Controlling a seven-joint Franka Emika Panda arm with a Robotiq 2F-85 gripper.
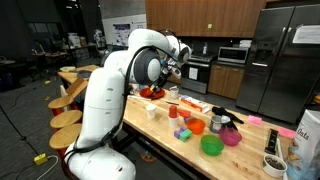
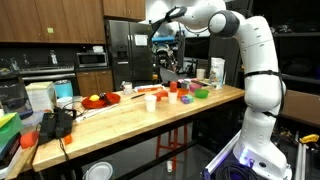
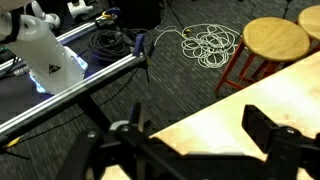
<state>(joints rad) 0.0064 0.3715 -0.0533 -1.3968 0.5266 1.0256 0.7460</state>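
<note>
In an exterior view, the white cup (image 2: 152, 101) is seen upright near the front edge of the bench (image 2: 110, 120), well below and slightly left of the gripper (image 2: 166, 66), by which nothing is held, the jaws being spread wide.

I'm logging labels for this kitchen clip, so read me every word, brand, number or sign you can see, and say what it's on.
No text can be read in any view.
The poster on the far wall: print too blurred to read.
The white sheet on the refrigerator: too small to read.
The white bag at the counter's end: markings too blurred to read.
</note>
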